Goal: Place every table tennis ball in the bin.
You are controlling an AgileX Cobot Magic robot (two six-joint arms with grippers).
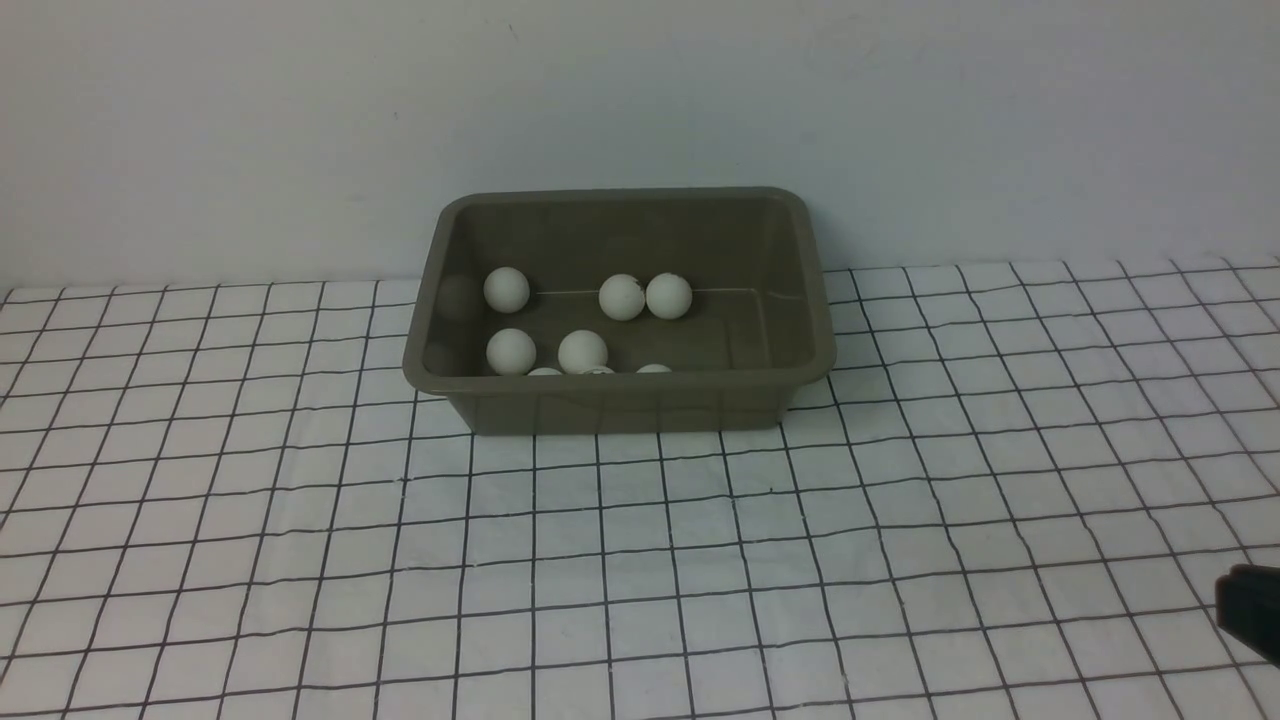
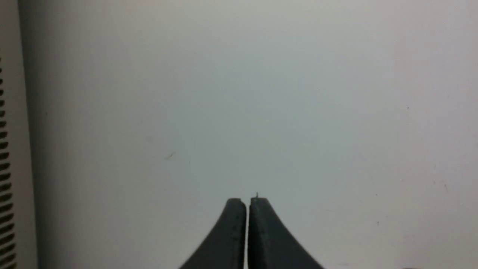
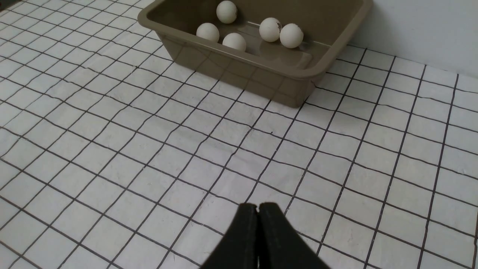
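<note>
The olive-grey bin [image 1: 620, 400] stands at the back middle of the table, against the wall. Several white table tennis balls [image 1: 583, 350] lie on its floor, some half hidden behind the near wall. The right wrist view shows the bin [image 3: 261, 71] with several balls [image 3: 291, 35] in it. No ball shows on the cloth. My right gripper [image 3: 257, 205] is shut and empty, high over the cloth well short of the bin; its dark tip [image 1: 1250, 610] shows at the front view's right edge. My left gripper [image 2: 246, 200] is shut and empty, facing a bare wall.
A white cloth with a black grid [image 1: 640, 560] covers the table. A pale wall [image 1: 640, 100] rises right behind the bin. A vented panel [image 2: 5, 168] stands at the edge of the left wrist view.
</note>
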